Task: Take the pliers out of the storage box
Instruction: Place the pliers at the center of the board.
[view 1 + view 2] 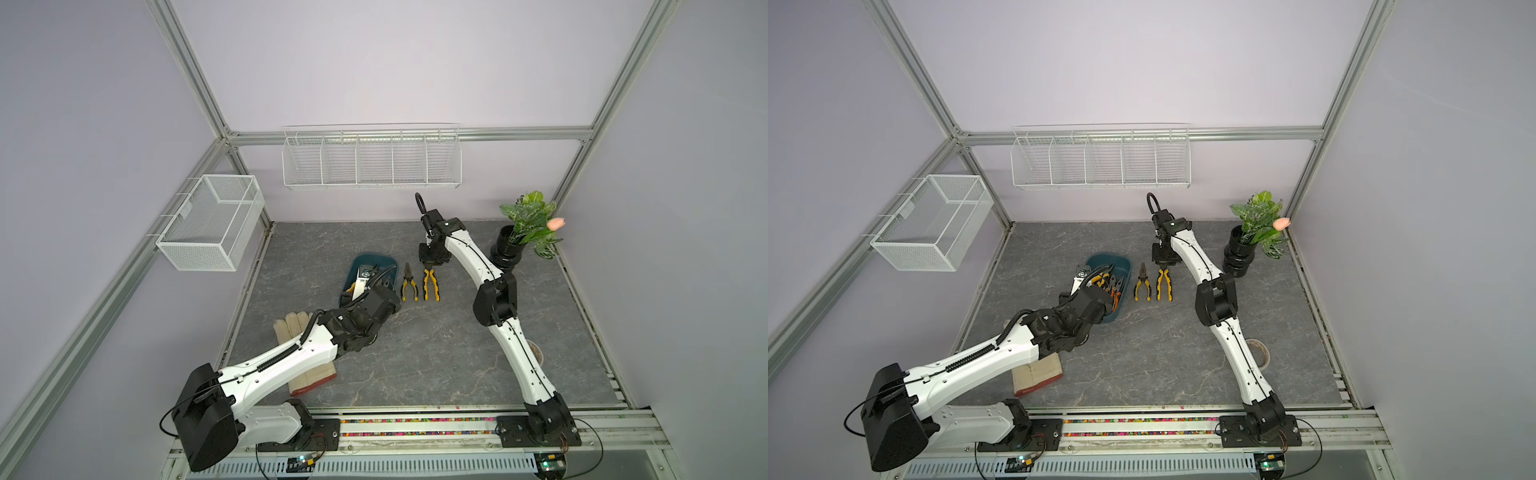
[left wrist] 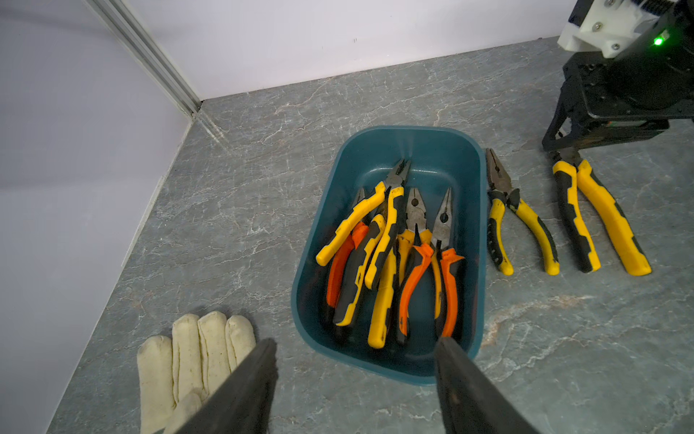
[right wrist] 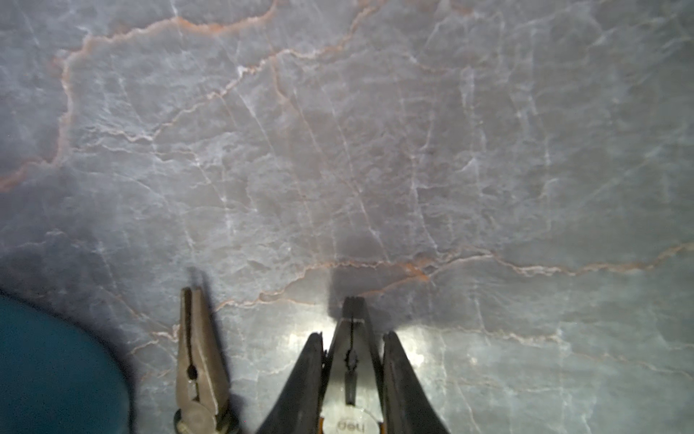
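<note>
— What is lying nearest the robot?
— A cream work glove [image 2: 195, 353] is lying flat on the grey marbled surface [image 2: 244, 210], on the near side of the storage box [image 2: 432, 150] and off to its left.
— And the left gripper?
— The left gripper [image 2: 356, 341] is hovering over the box's near end, its jaws standing wide and holding nothing. One fingertip [image 2: 259, 368] is hanging outside the box's near left corner, the other over its near right corner.
— Where are the pliers?
— Most of the pliers [image 2: 390, 244] are lying heaped inside the storage box, yellow-handled and orange-handled ones overlapping, noses pointing toward the box's far end. I am not managing an exact count of the heap. Two are lying out on the surface to the box's right. The smaller yellow pair [image 2: 496, 225] is just beside the box's right wall, and the larger yellow pair [image 2: 610, 221] is a little farther right. Both are running roughly parallel to the box.
— What is the right gripper doing?
— The right gripper [image 3: 353, 335] is reaching down to the right of the box's far end. Its jaws are standing narrow, clamping the metal nose of the larger yellow pair, whose handles are lying on the surface.
— Farther back?
— A black vase of leaves [image 1: 509, 249] is standing well right of the box. A white mesh basket [image 1: 212, 224] is hanging well to the box's left, and a long white wire rack [image 1: 370, 162] is hanging beyond its far end.
</note>
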